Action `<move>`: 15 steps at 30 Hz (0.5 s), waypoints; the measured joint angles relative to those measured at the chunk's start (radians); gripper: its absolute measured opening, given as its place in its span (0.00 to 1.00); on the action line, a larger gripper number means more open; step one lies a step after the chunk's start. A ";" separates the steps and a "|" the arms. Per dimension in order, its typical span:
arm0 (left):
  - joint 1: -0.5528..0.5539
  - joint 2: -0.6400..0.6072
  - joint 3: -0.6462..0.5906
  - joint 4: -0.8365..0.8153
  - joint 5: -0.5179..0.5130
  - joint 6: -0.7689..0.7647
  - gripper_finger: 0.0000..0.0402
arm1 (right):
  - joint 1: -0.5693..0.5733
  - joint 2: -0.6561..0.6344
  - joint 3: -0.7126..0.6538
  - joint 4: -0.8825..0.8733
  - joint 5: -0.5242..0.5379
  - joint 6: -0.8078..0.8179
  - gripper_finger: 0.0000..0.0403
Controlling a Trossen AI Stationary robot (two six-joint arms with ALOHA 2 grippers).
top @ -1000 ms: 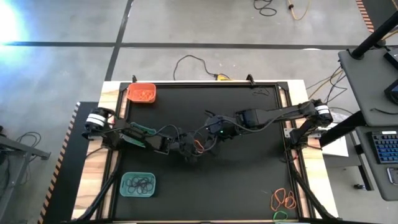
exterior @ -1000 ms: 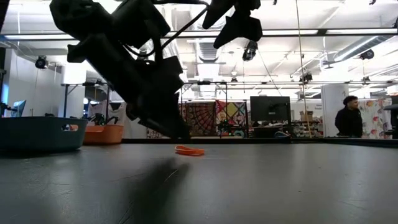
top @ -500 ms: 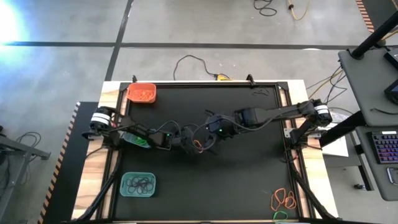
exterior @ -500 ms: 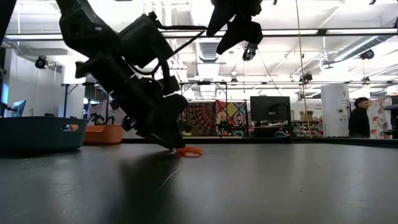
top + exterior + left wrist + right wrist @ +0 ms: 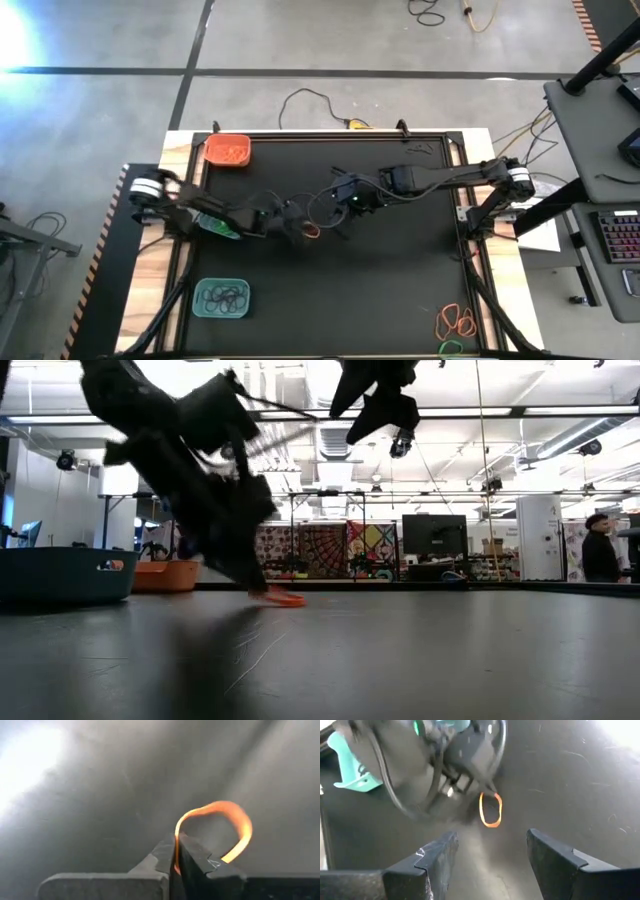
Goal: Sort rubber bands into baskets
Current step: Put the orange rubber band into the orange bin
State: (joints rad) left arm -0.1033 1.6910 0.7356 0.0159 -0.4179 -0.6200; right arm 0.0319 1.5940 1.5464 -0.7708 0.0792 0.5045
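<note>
L gripper (image 5: 176, 851) is clamped on an orange rubber band (image 5: 220, 827) at mid-mat; fingertips pinch one side of the loop, the rest bows out just ahead of them. In the low view the band (image 5: 282, 598) sits at the mat surface right under the tips.

To do it well: lift straight up first so the loop clears the mat w/o dragging, keep the pinch tight (thin band, slips easily), then carry to the orange basket (image 5: 227, 151), well off toward the far L corner from the gripper.

R gripper (image 5: 492, 851) hovers close by, fingers apart and empty, pointed at the band. It's the main obstacle, so swing away from it.

Teal basket (image 5: 221, 297) w/ black bands sits near the L arm's side edge; another teal basket (image 5: 215, 222) lies under the L arm. Loose orange bands (image 5: 456, 320) lie far off by the R corner. A person (image 5: 603, 550) stands in the room beyond.
</note>
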 joint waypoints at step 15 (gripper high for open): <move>0.460 -0.622 -0.118 -0.553 0.070 0.178 0.00 | -0.014 0.000 0.010 0.102 0.000 -0.040 0.56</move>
State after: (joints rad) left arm 0.3571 1.0692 0.6175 -0.5367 -0.3475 -0.4422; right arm 0.0182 1.5940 1.5563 -0.6685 0.0792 0.4642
